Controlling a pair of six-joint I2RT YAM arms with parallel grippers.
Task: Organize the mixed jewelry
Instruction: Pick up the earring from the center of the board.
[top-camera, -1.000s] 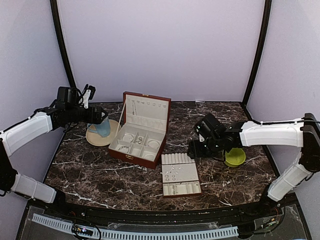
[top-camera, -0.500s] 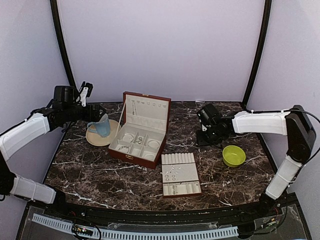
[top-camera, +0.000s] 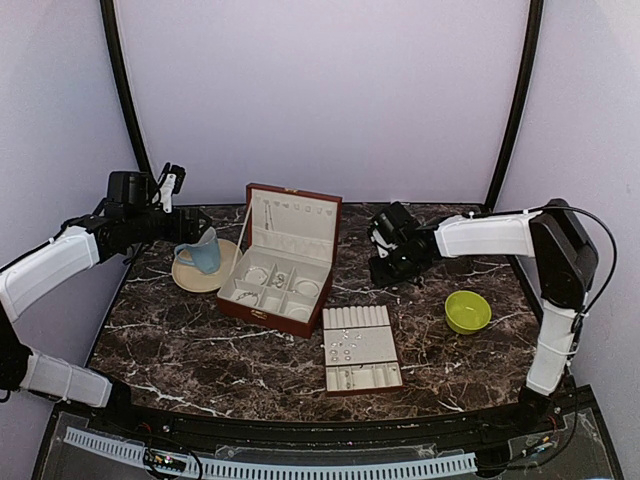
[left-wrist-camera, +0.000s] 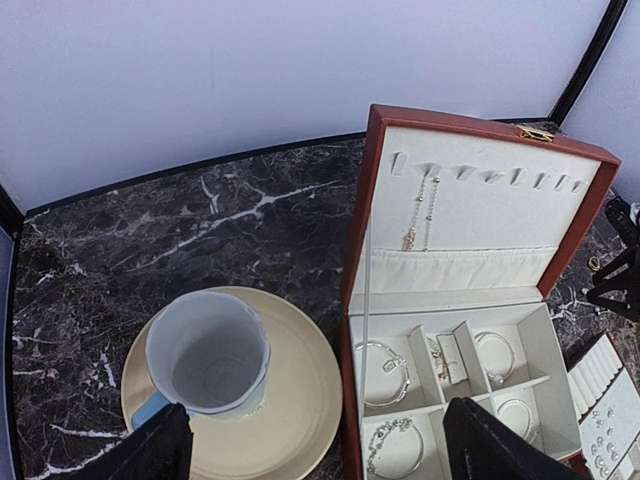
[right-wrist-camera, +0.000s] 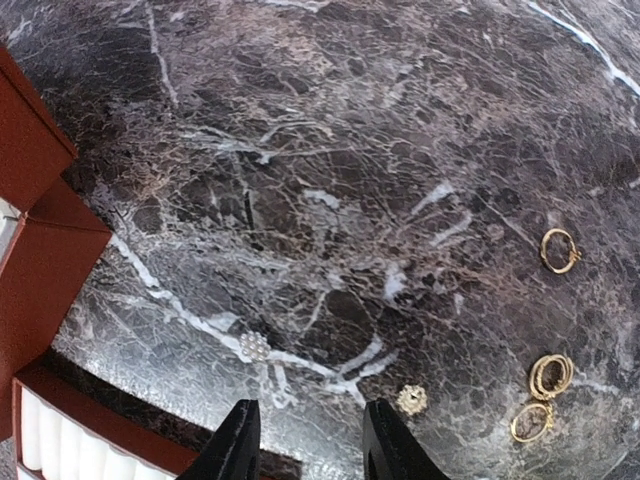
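Desk (top-camera: 180, 340): dark brown marble, white-veined, glossy. Loose jewelry lies on it right of centre, below right claw (right-wrist-camera: 305, 440): several thin gold-toned hoops (right-wrist-camera: 558, 250) and two pale, grainy cluster studs (right-wrist-camera: 255, 345). All are too small to make out in top view.

Right claw: black fingers (right-wrist-camera: 238, 440) slightly apart w/ bare marble between them, nothing held; only tips in frame.

Left claw (left-wrist-camera: 315, 425): spread wide, empty, far left near mug (top-camera: 205, 252); fingers cut off by lower edge of wrist view.

Box (top-camera: 285, 262): reddish-brown, rectangular, lid upright, cream lining. Fine chains (left-wrist-camera: 420, 210) hang in lid; hoop bracelets (left-wrist-camera: 385, 362) lie in compartments, near ones partly hidden by a finger.

Mug is pale blue, round, standing on cream plate (top-camera: 183, 278) left of box.

Tray (top-camera: 360, 350): flat, cream, slotted far rows, tiny specks mid-section, just near of box; pieces not legible.

Bowl (top-camera: 468, 312): green, glossy, right side.
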